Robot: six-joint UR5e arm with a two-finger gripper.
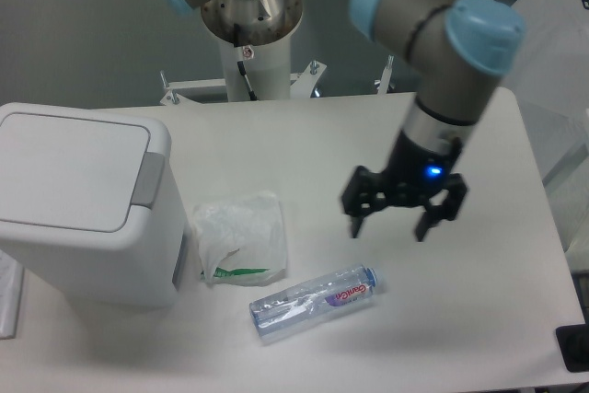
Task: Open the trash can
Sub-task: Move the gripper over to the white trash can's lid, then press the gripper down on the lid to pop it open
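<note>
The trash can (83, 218) is a large boxy white bin at the left of the table. Its flat white lid (64, 167) lies shut, with a grey push tab (149, 179) on its right edge. My gripper (388, 227) hangs over the middle right of the table, well to the right of the bin. Its two black fingers (355, 218) are spread wide apart and hold nothing.
A crumpled white plastic bag (239, 236) lies just right of the bin. A clear plastic water bottle (313, 301) lies on its side below the gripper and left of it. The arm's base column (253, 34) stands at the table's far edge.
</note>
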